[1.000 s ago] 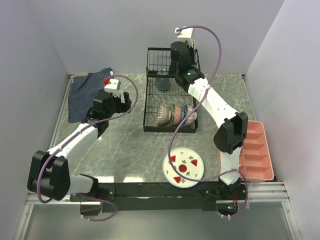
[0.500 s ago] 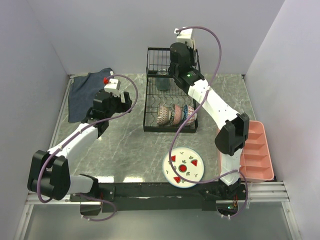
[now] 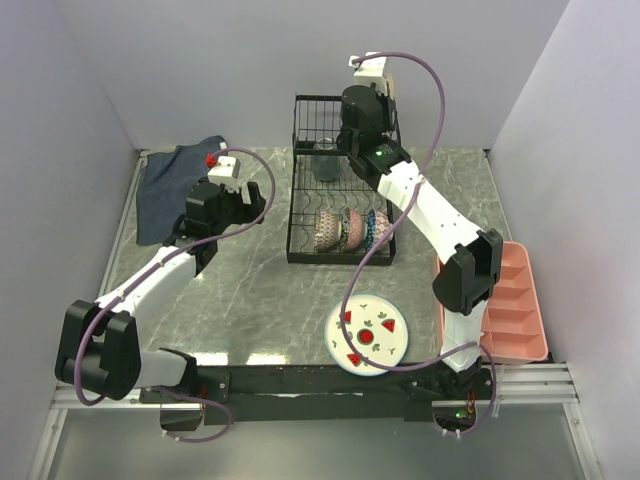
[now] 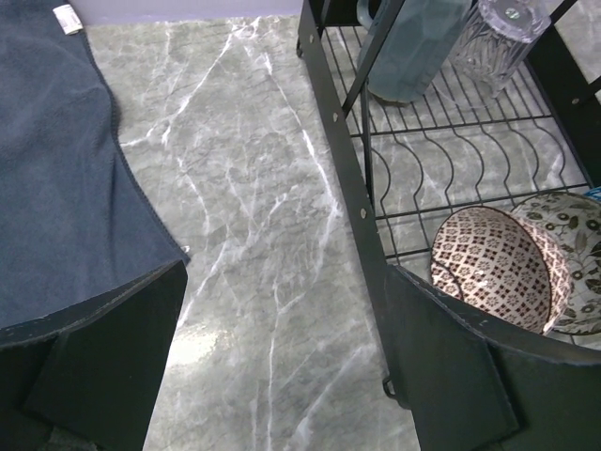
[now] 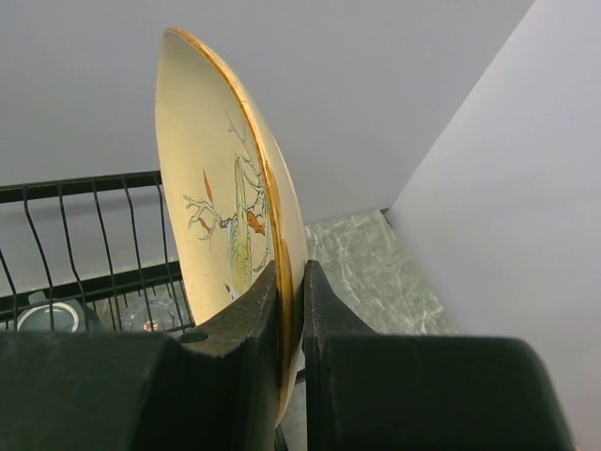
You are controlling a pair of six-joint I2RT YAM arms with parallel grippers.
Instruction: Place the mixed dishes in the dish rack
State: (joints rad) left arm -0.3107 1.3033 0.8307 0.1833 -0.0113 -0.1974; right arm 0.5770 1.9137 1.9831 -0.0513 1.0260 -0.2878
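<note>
My right gripper is shut on the rim of the large peach plate with the bird-and-branch drawing, held on edge above the back of the black wire dish rack. In the top view the right wrist hides the plate. Three patterned bowls stand in the rack's front slots. A grey-blue cup and a clear glass stand at its back. My left gripper is open and empty over the table, just left of the rack's rail.
A white plate with red fruit patterns lies near the front edge. A dark blue cloth lies at the back left. A pink compartmented tray sits at the right. Walls close the back and both sides.
The right arm's elbow has shifted slightly right and toward the front while the wrist stays over the rack's back. The left arm has not moved.
</note>
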